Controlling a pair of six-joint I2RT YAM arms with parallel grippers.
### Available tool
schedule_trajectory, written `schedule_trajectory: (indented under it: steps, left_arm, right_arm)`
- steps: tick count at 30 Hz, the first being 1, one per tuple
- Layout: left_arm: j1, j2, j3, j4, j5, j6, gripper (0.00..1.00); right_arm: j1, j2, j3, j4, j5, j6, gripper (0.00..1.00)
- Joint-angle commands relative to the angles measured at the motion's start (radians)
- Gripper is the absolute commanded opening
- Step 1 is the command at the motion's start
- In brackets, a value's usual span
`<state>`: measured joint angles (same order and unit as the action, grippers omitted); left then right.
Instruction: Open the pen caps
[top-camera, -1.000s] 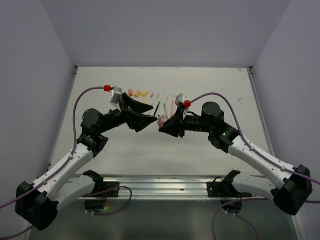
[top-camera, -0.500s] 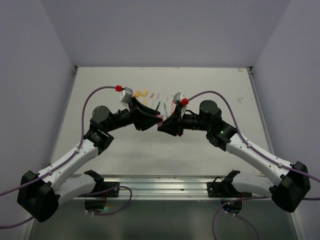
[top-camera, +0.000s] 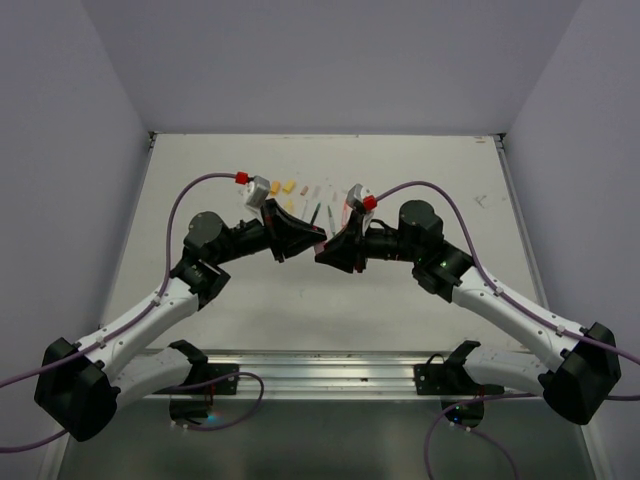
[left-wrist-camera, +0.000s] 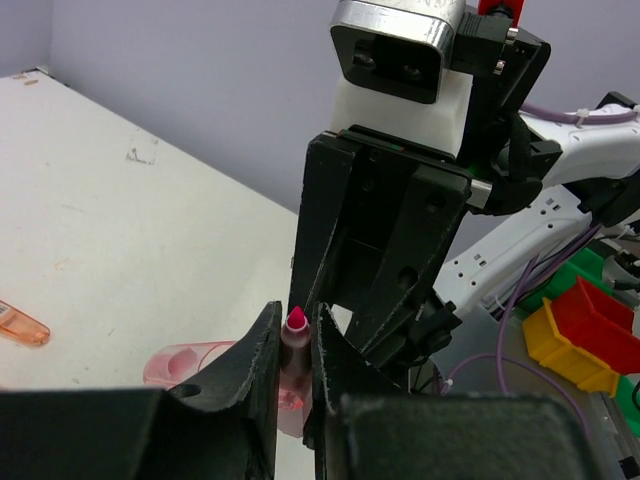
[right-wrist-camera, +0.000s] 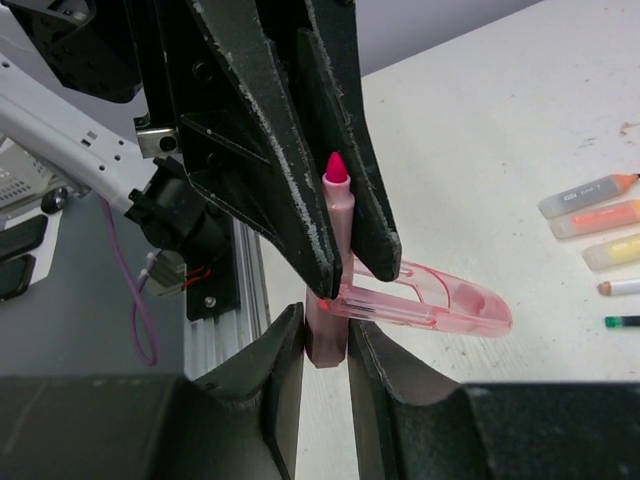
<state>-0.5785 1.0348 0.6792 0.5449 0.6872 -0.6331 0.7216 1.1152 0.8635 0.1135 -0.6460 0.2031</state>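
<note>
The left gripper (left-wrist-camera: 295, 322) pinches the pink highlighter (right-wrist-camera: 340, 230) between its fingers, just below the bare tip. The pink cap (right-wrist-camera: 440, 305) is off and sits just beside the barrel, well above the worktop (right-wrist-camera: 520, 120). The right gripper (right-wrist-camera: 325, 330) pinches the barrel's lower end between its fingers. Judged step: uncapping of this pen is complete. Next: release one grip, set the pen down, and address the other pens (top-camera: 290, 186) at 12 o'clock.

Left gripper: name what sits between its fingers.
The pink highlighter, its bare tip pointing up, sits pinched between the left gripper's fingers. The left wrist view shows it closest.
</note>
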Motion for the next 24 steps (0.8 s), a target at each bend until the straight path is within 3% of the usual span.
schedule_trajectory:
  steps: [1,3,7,13,24]
  left_arm:
    - [-0.006,-0.016,0.042,0.032,-0.002,0.000,0.05]
    - [-0.006,-0.018,0.049,0.023,-0.012,0.016,0.02]
    - [-0.006,-0.028,0.080,-0.058,-0.038,0.085,0.00]
    - [-0.004,-0.033,0.128,-0.161,-0.045,0.246,0.00]
    - [-0.007,-0.035,0.161,-0.186,0.011,0.317,0.00]
  right_arm:
    - [0.002,0.000,0.029,0.034,0.011,-0.005,0.29]
    - [0.001,-0.011,0.025,0.008,0.022,-0.011,0.43]
    - [0.002,-0.057,-0.001,-0.052,0.045,-0.016,0.57]
    - [0.002,-0.152,0.002,-0.198,0.146,-0.070,0.63]
    - [0.001,-0.069,0.101,-0.149,0.151,-0.119,0.67]
